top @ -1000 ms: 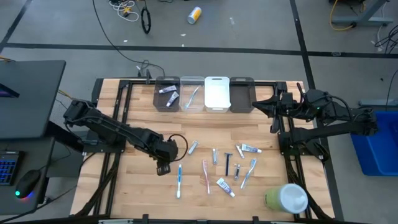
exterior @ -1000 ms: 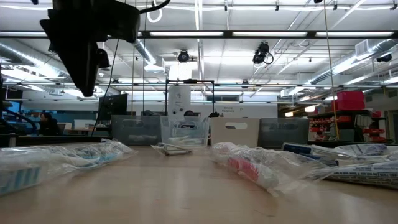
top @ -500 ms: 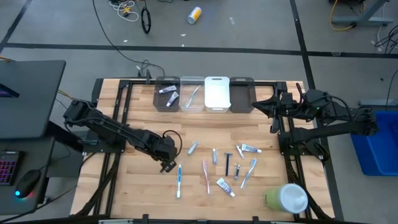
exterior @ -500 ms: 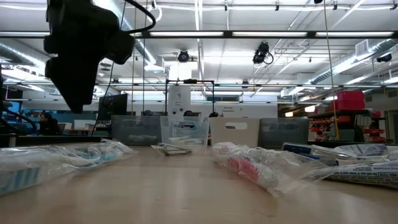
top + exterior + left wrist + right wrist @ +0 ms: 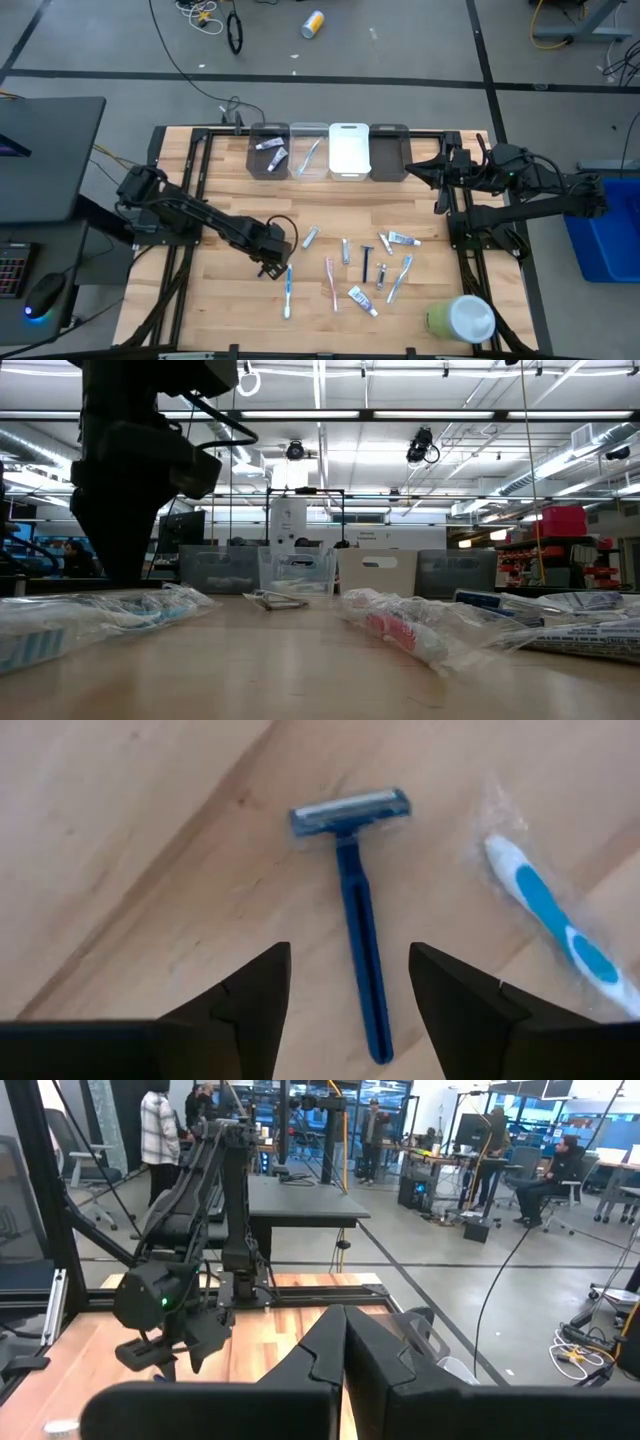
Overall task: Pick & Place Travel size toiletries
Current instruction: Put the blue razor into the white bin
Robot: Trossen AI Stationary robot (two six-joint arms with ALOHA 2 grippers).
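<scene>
A blue razor [image 5: 352, 890] lies flat on the wooden table. My left gripper [image 5: 350, 952] points down over it, open, one finger on each side of the handle and clear of it. In the high view that gripper [image 5: 272, 266] hides the razor. Beside it lies a wrapped blue-and-white toothbrush [image 5: 558, 928], also seen from above [image 5: 288, 290]. More toiletries are scattered to the right: a pink toothbrush [image 5: 331, 283], a black razor [image 5: 365, 262] and small tubes [image 5: 402, 239]. My right gripper [image 5: 440, 175] waits shut, raised at the far right.
Four bins stand in a row at the far edge, one of them white [image 5: 349, 150]; the leftmost [image 5: 268, 150] holds small tubes. A large green-and-white round container [image 5: 462, 318] sits at the near right. Bare wood lies left of my left gripper.
My left gripper has come down toward the table over the blue razor and has rolled about the line it points along. Nothing on the table has moved.
</scene>
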